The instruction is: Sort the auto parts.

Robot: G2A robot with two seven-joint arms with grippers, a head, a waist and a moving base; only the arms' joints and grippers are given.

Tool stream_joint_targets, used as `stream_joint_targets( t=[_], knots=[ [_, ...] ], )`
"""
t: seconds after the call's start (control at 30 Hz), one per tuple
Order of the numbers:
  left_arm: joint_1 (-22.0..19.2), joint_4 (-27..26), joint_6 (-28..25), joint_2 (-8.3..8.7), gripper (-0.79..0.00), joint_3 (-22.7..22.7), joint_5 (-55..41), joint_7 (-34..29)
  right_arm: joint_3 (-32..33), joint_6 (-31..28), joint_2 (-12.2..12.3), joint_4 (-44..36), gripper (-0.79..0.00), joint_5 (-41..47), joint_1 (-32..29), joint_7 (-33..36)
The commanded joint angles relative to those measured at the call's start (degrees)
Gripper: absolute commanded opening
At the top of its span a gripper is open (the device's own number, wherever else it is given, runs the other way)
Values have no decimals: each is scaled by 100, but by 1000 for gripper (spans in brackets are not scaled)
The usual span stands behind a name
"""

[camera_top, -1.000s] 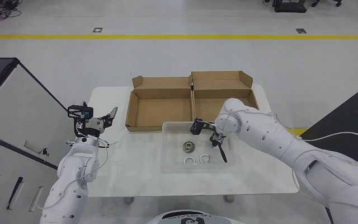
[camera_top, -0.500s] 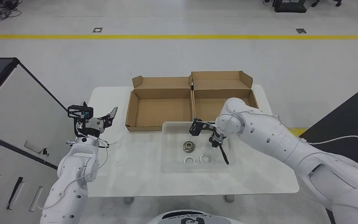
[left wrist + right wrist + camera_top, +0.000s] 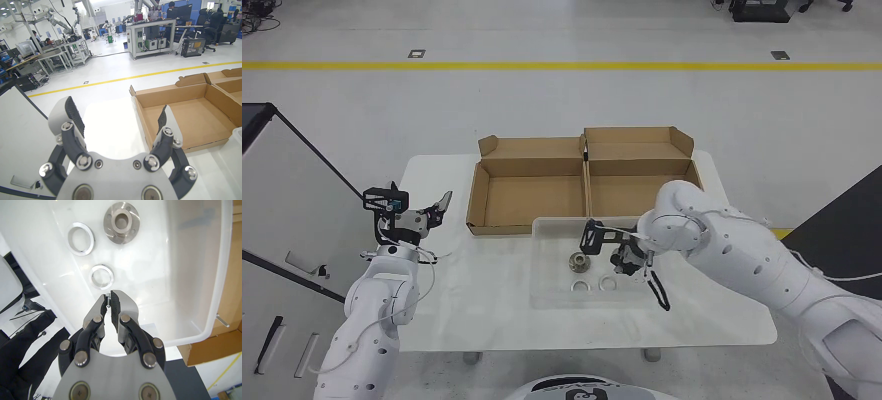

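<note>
We see a small screw [image 3: 108, 301] pinched between the tips of the right gripper [image 3: 108, 296], inside the white bin [image 3: 217, 291] and near a metal ring [image 3: 101, 276]; from the top view the screw is too small to tell. The left gripper [image 3: 117, 103] hangs open over the tabletop [image 3: 105, 123], beside a cardboard box [image 3: 189, 117]

White worktop [image 3: 492, 305] on grey floor [image 3: 642, 105] w/ yellow line [image 3: 542, 66]. Bkgd: equipment rack [image 3: 151, 41], black office chairs [image 3: 211, 34].
</note>
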Motion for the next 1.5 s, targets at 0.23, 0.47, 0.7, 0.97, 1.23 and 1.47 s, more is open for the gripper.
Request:
stream_joint_targets(
  t=[0.23,0.47,0.7,0.97,1.23,1.47],
  knots=[
    [0,0,0,0,0,0,0,0,1,-339,213,-200,-785,208,-70,-338],
    [0,0,0,0,0,0,0,0,1,-339,213,-200,-785,208,-70,-338],
    [0,0,0,0,0,0,0,0,516,-650,342,58,-785,455,-109,-888],
    [0,0,0,0,0,0,0,0,1275,-1498,759,213,-785,1130,-264,-1497],
    [0,0,0,0,0,0,0,0,826,-2368,1141,331,-785,1564,184,-2366],
    [0,0,0,0,0,0,0,0,-88,-3278,1348,599,-785,1938,968,-3276]
  ],
)
